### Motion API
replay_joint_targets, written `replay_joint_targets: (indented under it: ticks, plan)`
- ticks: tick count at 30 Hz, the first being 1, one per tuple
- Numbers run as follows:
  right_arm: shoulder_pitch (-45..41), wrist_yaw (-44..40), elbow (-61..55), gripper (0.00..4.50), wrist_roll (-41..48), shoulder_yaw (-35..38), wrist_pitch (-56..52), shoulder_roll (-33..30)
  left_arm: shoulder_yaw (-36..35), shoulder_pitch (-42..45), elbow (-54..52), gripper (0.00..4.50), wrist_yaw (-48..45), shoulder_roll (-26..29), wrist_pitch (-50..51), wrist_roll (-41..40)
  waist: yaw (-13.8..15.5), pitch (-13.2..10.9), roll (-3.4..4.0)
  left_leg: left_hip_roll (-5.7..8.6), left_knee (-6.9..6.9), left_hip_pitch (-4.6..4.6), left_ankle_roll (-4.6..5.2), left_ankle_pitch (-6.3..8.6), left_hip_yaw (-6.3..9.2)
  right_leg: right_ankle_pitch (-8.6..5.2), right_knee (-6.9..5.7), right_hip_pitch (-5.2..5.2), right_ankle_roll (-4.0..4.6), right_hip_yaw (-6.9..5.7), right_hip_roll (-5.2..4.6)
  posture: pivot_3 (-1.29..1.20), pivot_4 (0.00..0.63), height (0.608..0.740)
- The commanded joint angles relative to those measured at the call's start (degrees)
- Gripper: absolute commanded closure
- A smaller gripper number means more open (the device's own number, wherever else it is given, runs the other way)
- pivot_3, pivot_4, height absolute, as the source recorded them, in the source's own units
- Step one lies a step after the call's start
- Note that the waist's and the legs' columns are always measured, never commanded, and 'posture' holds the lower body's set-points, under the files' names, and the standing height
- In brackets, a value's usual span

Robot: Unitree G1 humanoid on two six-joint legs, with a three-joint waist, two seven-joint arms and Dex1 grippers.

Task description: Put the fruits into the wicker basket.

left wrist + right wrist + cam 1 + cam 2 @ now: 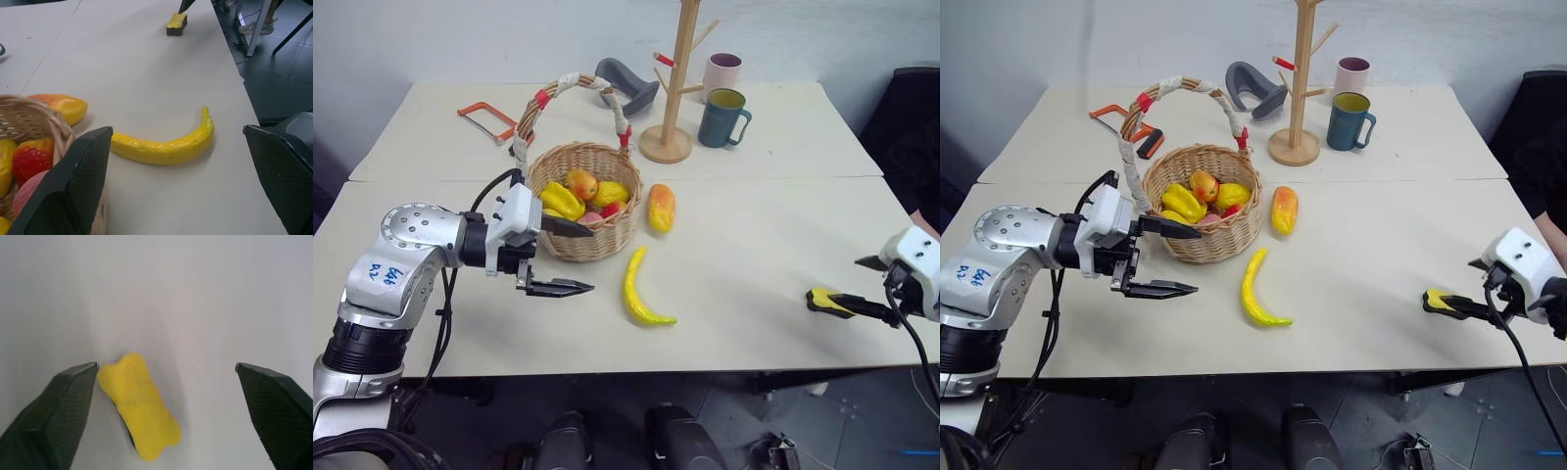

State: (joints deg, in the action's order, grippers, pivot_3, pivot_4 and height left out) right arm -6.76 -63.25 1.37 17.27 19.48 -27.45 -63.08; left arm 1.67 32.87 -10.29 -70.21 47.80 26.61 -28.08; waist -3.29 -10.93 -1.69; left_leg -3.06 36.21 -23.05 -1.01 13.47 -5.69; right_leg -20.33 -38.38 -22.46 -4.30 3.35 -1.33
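- A pale desk (754,255) carries a round wicker basket (597,240) near its middle, its tall arched handle wrapped in white cloth and red tape
- Inside the basket lie several small fruits (582,191), yellow and red-orange
- An orange-red mango (661,207) lies on the desk just beside the basket, on the side toward the desk's right edge
- A long curved yellow banana (640,290) lies on the desk in front of the mango, toward the desk's near edge, apart from the basket
- The left tool (570,257) hovers at the basket's near side with its two black fingers spread wide, one over the basket rim and one lower beside it; it grips nothing
- The right tool (166,382) is close to the desk's near right corner, fingers spread wide and holding nothing
- A small flat yellow-and-black sponge (829,302) lies on the desk between the right tool's fingers, closer to one of them
- Along the desk's far edge stand a wooden mug tree (674,88), a teal mug (722,117) and a pale mug with a dark red rim (722,72)
- An orange hacksaw (487,121) lies near the far left part of the desk, and a grey curved object (626,86) sits behind the basket handle
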Motion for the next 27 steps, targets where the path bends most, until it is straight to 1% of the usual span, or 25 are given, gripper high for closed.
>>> replay_joint_targets:
  ticks: [1,2,3,5,8,10,12,16,20,24,27]
  plan:
    - [-4.49,-0.55,-11.98,0.04,10.76,1.43,-10.76,0.52,-1.95,0.12,-0.26,0.0,-0.47,0.97,-0.46,-0.5,-0.04,0.0,0.0,-0.01,0.0,0.0,0.0,0.0,0.0,0.0,0.0,0.0,0.0,0.01,0.0,0.0,0.15,0.74]
    - [-5.74,-0.39,-15.4,0.04,13.46,0.25,-13.51,0.94,-2.23,-0.06,-0.37,0.0,-0.47,1.1,-0.24,-0.69,-0.04,0.0,0.0,-0.03,-0.01,0.0,0.0,0.0,0.01,0.0,0.0,0.0,0.0,0.0,0.01,0.0,0.15,0.74]
    - [-7.88,0.01,-19.31,0.04,16.44,-2.37,-16.11,2.33,-2.44,-0.25,-0.4,0.0,-0.53,1.29,-0.15,-0.74,0.04,0.0,0.0,-0.06,-0.02,0.0,-0.01,0.0,0.03,0.0,-0.01,0.0,0.0,-0.01,0.02,0.0,0.15,0.74]
    - [-12.3,1.7,-24.34,0.04,19.42,-8.13,-19.23,5.83,-2.58,-0.41,-0.33,0.0,-0.7,1.54,-0.17,-0.55,-0.02,0.0,-0.02,-0.12,-0.03,-0.01,-0.02,0.03,0.11,0.0,0.03,0.01,0.0,-0.06,0.08,0.0,0.15,0.74]
    - [-18.07,6.16,-26.35,0.04,18.07,-17.64,-21.89,12.89,-2.42,-0.52,-0.59,0.0,-1.07,1.96,-0.08,-0.31,0.07,0.0,-0.04,-0.15,-0.03,-0.07,0.13,0.14,0.15,0.0,0.06,-0.01,0.01,-0.06,0.13,0.0,0.15,0.74]
    - [-19.45,7.59,-26.0,0.04,15.26,-23.56,-20.91,16.35,-2.28,-0.91,-1.2,0.0,-1.09,2.51,-0.19,0.09,0.36,0.0,-0.05,-0.13,-0.01,-0.18,0.17,0.16,0.15,0.0,0.06,-0.1,0.01,-0.06,0.1,0.0,0.15,0.74]
    - [-20.66,9.13,-24.35,0.04,13.36,-27.78,-20.49,19.81,-2.43,-1.49,-1.8,0.0,-0.85,3.16,-0.15,0.32,0.56,0.0,-0.05,-0.07,0.01,-0.24,0.17,0.16,0.16,0.0,0.08,-0.14,0.01,-0.08,0.02,0.0,0.15,0.74]
    - [-21.42,11.23,-20.86,0.04,10.17,-32.72,-19.89,23.97,-4.11,-2.79,-3.32,0.0,-0.75,4.84,0.97,-0.81,0.5,0.0,-0.06,0.01,0.04,-0.26,0.27,0.22,0.09,0.0,0.09,-0.14,0.01,-0.08,-0.09,0.0,0.15,0.74]
    - [-19.68,9.78,-19.13,0.04,9.45,-34.51,-17.7,25.35,-5.28,-3.56,-4.1,0.0,-0.93,6.21,1.44,-1.34,0.51,0.0,-0.06,0.0,0.04,-0.25,0.4,0.29,0.1,0.0,0.08,-0.14,0.01,-0.1,-0.08,0.0,0.15,0.74]
    - [-18.7,9.05,-16.43,0.04,5.37,-38.73,-14.01,26.33,-6.42,-3.92,-4.34,0.0,0.02,6.24,2.36,-1.92,0.38,0.0,-0.06,0.01,0.04,-0.23,0.41,0.3,0.1,0.0,0.08,-0.12,0.01,-0.1,-0.09,0.0,0.15,0.74]
    - [-19.1,7.92,-14.75,0.67,2.61,-41.47,-10.84,27.09,-6.28,-4.21,-4.62,0.0,0.27,6.05,2.39,-1.82,0.21,0.01,-0.07,0.0,0.03,-0.23,0.41,0.3,0.1,0.0,0.07,-0.13,0.01,-0.11,-0.07,0.0,0.15,0.74]
